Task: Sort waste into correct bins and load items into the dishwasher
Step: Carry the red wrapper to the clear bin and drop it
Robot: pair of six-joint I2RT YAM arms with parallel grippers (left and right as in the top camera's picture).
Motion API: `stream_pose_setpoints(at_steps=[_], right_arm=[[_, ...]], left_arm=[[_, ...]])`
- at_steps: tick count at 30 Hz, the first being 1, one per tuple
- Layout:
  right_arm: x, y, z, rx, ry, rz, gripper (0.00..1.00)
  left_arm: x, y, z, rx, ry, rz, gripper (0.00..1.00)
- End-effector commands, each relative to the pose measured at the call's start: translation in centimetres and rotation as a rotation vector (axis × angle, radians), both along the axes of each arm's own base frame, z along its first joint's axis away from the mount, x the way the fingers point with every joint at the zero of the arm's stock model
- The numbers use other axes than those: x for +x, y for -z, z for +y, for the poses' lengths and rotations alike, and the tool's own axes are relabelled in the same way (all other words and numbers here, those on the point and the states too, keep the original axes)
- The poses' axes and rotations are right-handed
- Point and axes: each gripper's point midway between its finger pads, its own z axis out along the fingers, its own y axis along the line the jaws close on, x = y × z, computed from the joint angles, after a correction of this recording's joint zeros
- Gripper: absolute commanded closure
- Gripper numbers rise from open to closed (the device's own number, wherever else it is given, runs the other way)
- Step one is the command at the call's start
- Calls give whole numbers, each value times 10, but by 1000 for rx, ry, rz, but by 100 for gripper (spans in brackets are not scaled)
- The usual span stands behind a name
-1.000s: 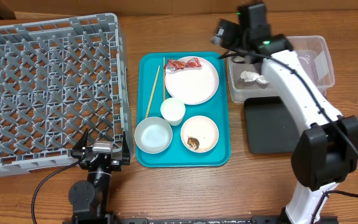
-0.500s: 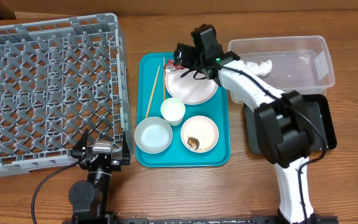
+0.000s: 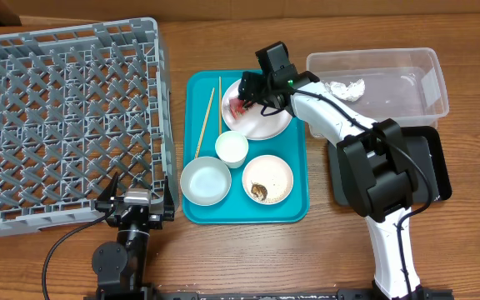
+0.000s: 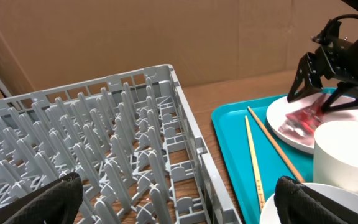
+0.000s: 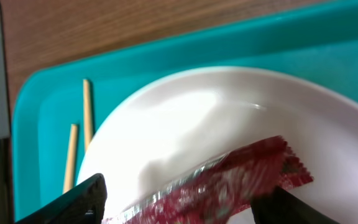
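The right gripper (image 3: 248,96) hangs low over the large pale pinkish-white round plate (image 3: 269,121), which sits at one o'clock on the teal plastic tray (image 3: 197,100). Its jaws are released and spread, straddling the crumpled red-and-white foil wrapper (image 3: 238,107) at the plate's nine o'clock edge — whether the pads touch it cannot be told. The left gripper (image 3: 138,198) rests wide open, grasping nothing, at the five o'clock corner of the large grey lattice dish rack (image 3: 65,117).

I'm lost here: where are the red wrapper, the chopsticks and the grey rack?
red wrapper (image 5: 229,180): right wrist view, its crinkled middle.
chopsticks (image 3: 204,123): overhead view, middle of one stick.
grey rack (image 3: 65,117): overhead view, its lattice floor.
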Motion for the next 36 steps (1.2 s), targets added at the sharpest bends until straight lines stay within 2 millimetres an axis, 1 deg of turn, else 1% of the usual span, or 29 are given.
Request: stream_pose_setpoints(at_steps=[1, 3, 6, 9, 10, 11, 13, 14, 15, 16, 18, 19, 20, 21, 22, 23, 24, 25, 26, 27, 28, 29, 30, 32, 34, 36], right_arm=[[-4, 8, 0, -8, -3, 29, 27], [-6, 9, -2, -14, -3, 41, 29], [-12, 14, -5, -28, -2, 70, 34], [-18, 18, -11, -57, 10, 98, 45], [-19, 20, -15, -76, 19, 104, 58], [-20, 21, -16, -80, 20, 108, 66], [-21, 22, -16, -83, 20, 115, 85], [-22, 22, -16, -84, 20, 116, 92], [-22, 22, -17, -85, 20, 118, 96], [-23, 20, -17, -85, 19, 122, 96], [-23, 11, -16, -78, 16, 119, 96], [-23, 2, -15, -76, 14, 110, 96], [-21, -23, -15, -69, 11, 84, 96], [-20, -34, -15, -67, 8, 72, 96], [-19, -58, -16, -64, -4, 45, 96], [-19, -78, -19, -59, -3, 29, 96], [-21, -103, -23, -53, 0, 11, 96], [-21, -118, -28, -52, 8, 0, 96], [-22, -136, -35, -56, 13, -17, 96], [-25, -181, -71, -120, 57, -71, 96], [-25, -189, -88, -154, 97, -81, 96], [-24, -197, -110, -201, 150, -91, 96], [-24, -200, -128, -237, 193, -94, 96], [-22, -200, -164, -302, 274, -82, 96], [-18, -188, -193, -331, 328, -45, 96], [-15, -170, -212, -339, 359, -3, 96]], left_arm=[[0, 0, -1, -11, 0, -3, 0], [0, 0, -1, -11, 1, -3, 0], [0, 0, -1, -11, 1, -3, 0], [0, 0, -1, -11, 0, -3, 0], [0, 0, -1, -11, 0, -3, 0], [0, 0, -1, -11, 0, -3, 0], [0, 0, -1, -11, 0, -3, 0], [0, 0, -1, -11, 0, -3, 0], [0, 0, -1, -11, 0, -3, 0], [0, 0, -1, -11, 0, -3, 0], [0, 0, -1, -11, 1, -3, 0], [0, 0, -1, -11, 0, -3, 0], [0, 0, -1, -10, 0, -3, 0], [0, 0, -1, -11, 0, -3, 0], [0, 0, -1, -11, 0, -3, 0], [0, 0, -1, -11, 0, -3, 0], [0, 0, -1, -11, 1, -3, 0], [0, 0, -1, -11, 0, -3, 0], [0, 0, -1, -11, 0, -3, 0], [0, 0, -1, -11, 1, -3, 0], [0, 0, -1, -11, 0, -3, 0], [0, 0, -1, -11, 0, -3, 0], [0, 0, -1, -11, 0, -3, 0], [0, 0, -1, -11, 1, -3, 0], [0, 0, -1, -11, 0, -3, 0], [0, 0, -1, -11, 0, -3, 0]])
